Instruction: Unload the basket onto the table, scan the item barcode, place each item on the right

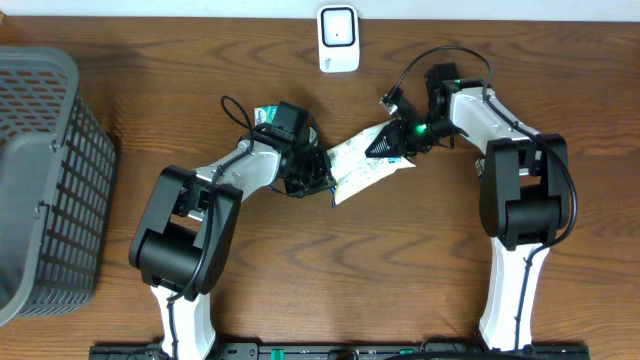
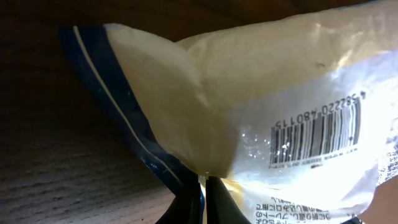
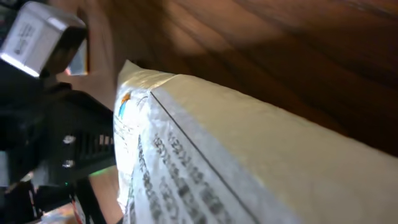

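Overhead | your left gripper [image 1: 324, 172] pinches packet [image 1: 362, 168] | right gripper [image 1: 386, 144] at opposite end, grip unclear | scanner [image 1: 338, 38] toward table's [image 1: 330, 285] far edge

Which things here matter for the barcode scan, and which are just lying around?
For the job: packet, its barcode, white scanner, left tool and right tool, both at the packet.
Lying about: grey basket.
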Motion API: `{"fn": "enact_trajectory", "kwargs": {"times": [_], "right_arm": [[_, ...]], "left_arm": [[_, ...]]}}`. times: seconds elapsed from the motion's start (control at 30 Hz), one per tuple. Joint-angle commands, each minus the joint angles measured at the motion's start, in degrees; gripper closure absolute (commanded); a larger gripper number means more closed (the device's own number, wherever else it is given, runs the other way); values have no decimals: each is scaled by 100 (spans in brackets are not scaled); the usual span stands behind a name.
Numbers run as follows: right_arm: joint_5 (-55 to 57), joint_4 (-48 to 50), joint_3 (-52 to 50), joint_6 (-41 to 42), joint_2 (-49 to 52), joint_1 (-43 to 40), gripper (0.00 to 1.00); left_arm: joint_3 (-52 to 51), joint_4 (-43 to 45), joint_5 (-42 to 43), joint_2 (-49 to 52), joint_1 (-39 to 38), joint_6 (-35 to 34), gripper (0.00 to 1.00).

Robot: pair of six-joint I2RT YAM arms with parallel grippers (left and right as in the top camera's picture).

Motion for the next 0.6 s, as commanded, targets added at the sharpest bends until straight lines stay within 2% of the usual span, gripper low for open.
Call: {"fn": "enact_trajectory", "kwargs": {"times": [0.0,0.13,0.37,0.53,0.57], "right_arm": [[-111,35,-136,-37,98,275,86],[-496,144,-129,-37,42,256,99],[-671,168,-107,-33,-476,168,99],[-1408,299,-107,-39,-1224,-79,99],[-1572,350,-107,-39,-1353,-140,99]], "left_arm": [[-107,-57,-411,155,-9,258,93],[-79,-439,-437,-632,254,789,93],[-79,-1495,-542,-2428,1314,1163,93],[-79,-2094,-1331,-3379,2107,1228,92],[-79,-2142,-1497,-3458,2181,1228,88]]}}
